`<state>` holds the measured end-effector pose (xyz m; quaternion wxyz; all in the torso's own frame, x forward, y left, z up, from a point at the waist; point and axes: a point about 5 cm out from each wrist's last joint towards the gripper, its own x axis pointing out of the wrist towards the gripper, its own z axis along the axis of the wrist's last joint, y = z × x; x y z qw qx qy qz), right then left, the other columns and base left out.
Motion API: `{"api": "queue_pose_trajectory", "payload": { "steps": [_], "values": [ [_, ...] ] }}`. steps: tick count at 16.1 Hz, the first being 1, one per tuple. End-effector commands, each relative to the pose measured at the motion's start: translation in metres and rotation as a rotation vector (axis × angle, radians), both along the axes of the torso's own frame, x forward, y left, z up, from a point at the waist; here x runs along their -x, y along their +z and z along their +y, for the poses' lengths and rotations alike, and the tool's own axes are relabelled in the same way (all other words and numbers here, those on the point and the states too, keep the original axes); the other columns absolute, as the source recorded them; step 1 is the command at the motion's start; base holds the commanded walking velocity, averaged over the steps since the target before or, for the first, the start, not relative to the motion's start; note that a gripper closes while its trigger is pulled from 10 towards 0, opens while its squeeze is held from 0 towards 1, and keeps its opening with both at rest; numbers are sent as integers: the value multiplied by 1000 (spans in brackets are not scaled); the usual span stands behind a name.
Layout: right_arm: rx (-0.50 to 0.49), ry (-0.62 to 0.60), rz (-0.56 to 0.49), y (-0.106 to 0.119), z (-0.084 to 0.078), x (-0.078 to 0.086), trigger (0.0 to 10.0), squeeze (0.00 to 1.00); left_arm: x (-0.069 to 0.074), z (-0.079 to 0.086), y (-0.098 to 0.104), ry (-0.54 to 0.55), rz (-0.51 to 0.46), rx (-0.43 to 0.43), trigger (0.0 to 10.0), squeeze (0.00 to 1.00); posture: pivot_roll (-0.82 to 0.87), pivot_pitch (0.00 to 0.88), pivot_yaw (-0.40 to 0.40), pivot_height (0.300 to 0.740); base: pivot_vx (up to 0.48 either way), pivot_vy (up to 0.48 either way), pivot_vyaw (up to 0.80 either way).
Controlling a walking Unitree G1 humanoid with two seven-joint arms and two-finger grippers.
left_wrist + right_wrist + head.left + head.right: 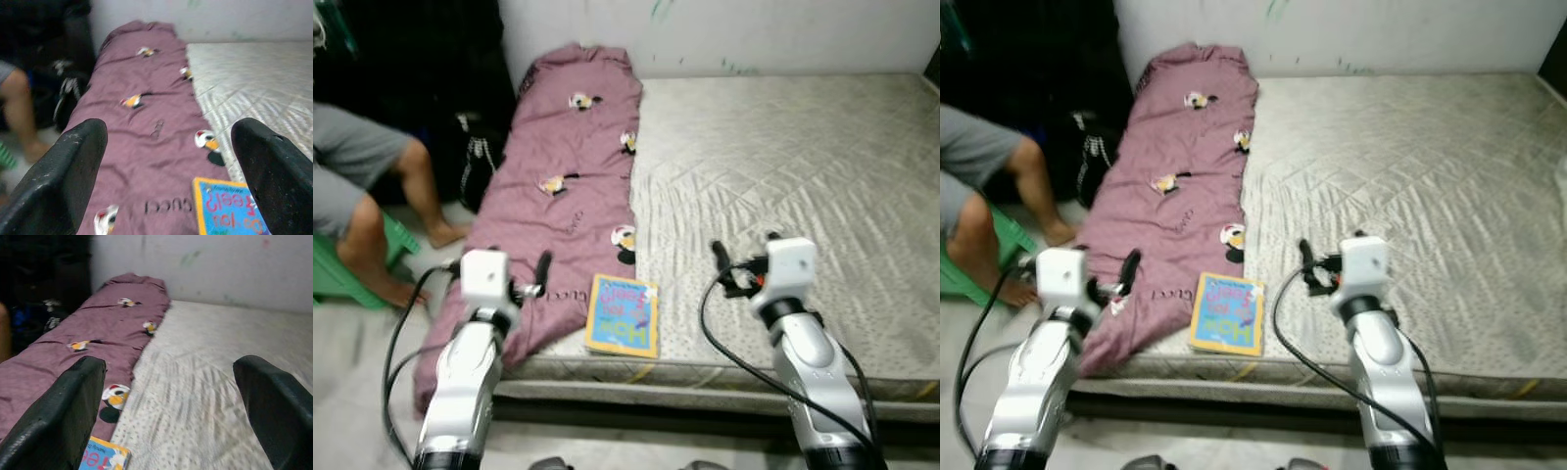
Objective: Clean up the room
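Note:
A blue picture book with a yellow border (623,315) lies flat near the front edge of the bare grey mattress (783,176), beside a purple blanket with small cartoon prints (568,186) that runs along the mattress's left side and hangs over its front corner. My left gripper (168,161) is open above the blanket's front end, just left of the book (230,210). Over the mattress, to the right of the book (102,458), my right gripper (168,401) is also open. Both hold nothing.
A person (362,186) sits on a green stool (352,269) on the floor at the left, legs stretched toward the bed. A black bag (475,157) leans against the bed's left side. A white wall (724,29) backs the mattress.

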<state>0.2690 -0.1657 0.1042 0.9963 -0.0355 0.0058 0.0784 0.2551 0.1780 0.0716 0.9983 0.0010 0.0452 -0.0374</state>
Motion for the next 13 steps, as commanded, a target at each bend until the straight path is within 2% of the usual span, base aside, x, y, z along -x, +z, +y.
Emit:
{"api": "queue_pose_trajectory", "payload": {
  "steps": [1, 4, 7, 9, 13],
  "values": [
    [2, 56, -6, 2, 9, -7, 10000, 0, 7, 12, 3, 74, -25, -2, 10000, 0, 24, 0, -46, 740, 0, 0, 0],
    [5, 89, 1, 1, 13, -12, 10000, 0, 19, 18, -2, 119, -9, -7, 10000, 0, 42, 0, -63, 740, 0, 0, 0],
    [0, 84, 3, -1, 12, -12, 10000, 0, 24, 16, -2, 87, -6, 6, 10000, 0, 25, 0, -49, 740, 0, 0, 0],
    [-3, 72, 8, -3, 8, -8, 10000, 0, 22, 15, -1, 78, -3, 4, 10000, 0, 11, 0, -41, 740, 0, 0, 0],
    [-2, 57, 9, -3, 4, -5, 10000, 0, 17, 16, 1, 63, -5, 5, 10000, 0, -12, 0, -24, 740, 0, -282, 0]
  ]
}}
